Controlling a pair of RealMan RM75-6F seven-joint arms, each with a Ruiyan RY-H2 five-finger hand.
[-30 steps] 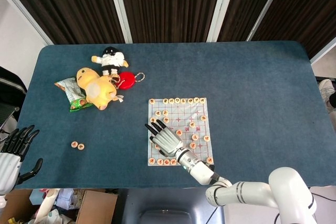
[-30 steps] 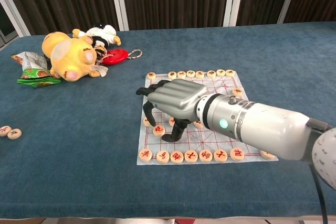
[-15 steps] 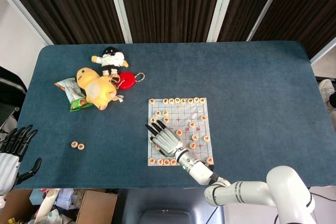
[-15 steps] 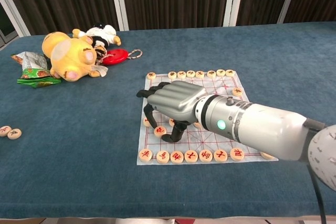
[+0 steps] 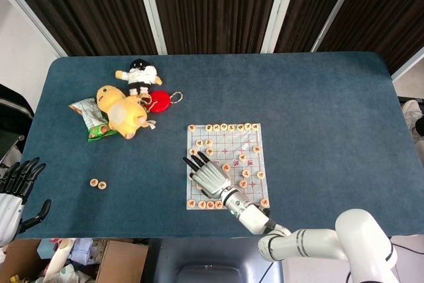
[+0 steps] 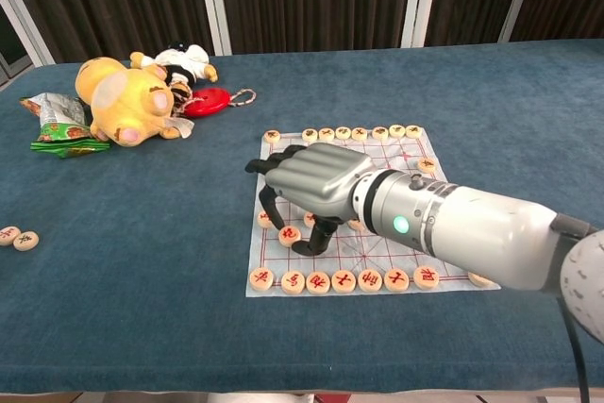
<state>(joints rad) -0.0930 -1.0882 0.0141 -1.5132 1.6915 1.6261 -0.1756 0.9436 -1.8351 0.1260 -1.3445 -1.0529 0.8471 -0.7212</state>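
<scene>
The right hand (image 6: pixel 316 181) barely shifts over the chess board (image 6: pixel 368 209), fingers curled down around a chess piece (image 6: pixel 289 235) at centre frame; whether it grips is unclear. The left hand (image 5: pixel 14 193) stays open at lower left.

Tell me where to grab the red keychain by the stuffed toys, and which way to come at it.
Judging from its shape, take the red keychain by its flat oval body, pinching the long edges from above. Its cord loop lies limp towards the open table, so it offers little to grip. The yellow plush and the black-and-white doll crowd the other side, so coming from the loop side looks clearest.
</scene>
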